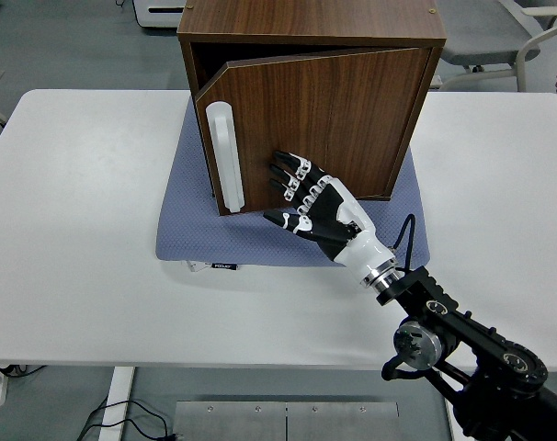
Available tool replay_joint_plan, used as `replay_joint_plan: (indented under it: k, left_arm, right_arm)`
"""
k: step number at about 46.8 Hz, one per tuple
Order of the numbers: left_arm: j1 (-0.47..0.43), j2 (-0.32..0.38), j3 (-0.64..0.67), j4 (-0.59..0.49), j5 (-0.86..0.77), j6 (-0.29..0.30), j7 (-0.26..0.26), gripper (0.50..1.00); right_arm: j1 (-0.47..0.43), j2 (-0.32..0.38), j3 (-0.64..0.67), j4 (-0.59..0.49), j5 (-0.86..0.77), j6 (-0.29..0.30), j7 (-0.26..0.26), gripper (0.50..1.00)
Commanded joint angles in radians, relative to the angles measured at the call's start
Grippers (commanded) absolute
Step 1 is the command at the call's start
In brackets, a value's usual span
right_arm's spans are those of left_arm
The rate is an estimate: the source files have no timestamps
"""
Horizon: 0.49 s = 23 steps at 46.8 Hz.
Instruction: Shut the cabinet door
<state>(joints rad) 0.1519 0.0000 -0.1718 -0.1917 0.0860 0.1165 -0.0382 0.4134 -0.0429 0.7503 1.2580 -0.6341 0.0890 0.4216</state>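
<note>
A white bench stretches in front of me, its near edge along the bottom of the view. A blue-grey mat lies flat on it near the middle. A dark wooden cabinet stands on the mat toward the bench's far side.

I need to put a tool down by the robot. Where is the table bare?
Bare: the white table left of the blue-grey mat, and right of it. Crowded: the middle, with the brown wooden cabinet and right hand at its door.
</note>
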Motion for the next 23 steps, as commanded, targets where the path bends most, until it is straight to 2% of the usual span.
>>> replay_joint_plan:
  k: [1,19,23]
  left_arm:
    - [0.0,0.0,0.0,0.0,0.0,0.0,0.0,1.0]
    - [0.0,0.0,0.0,0.0,0.0,0.0,0.0,1.0]
    - [0.0,0.0,0.0,0.0,0.0,0.0,0.0,1.0]
  right_arm:
    - [0.016,0.0,-0.003,-0.008,0.002,0.0,-0.014,1.0]
    - [0.114,0.0,-0.023,-0.069,0.097,-0.009,-0.037,1.0]
    - [0.137,-0.002,-0.025,-0.081,0.132,-0.026,-0.038,1.0]
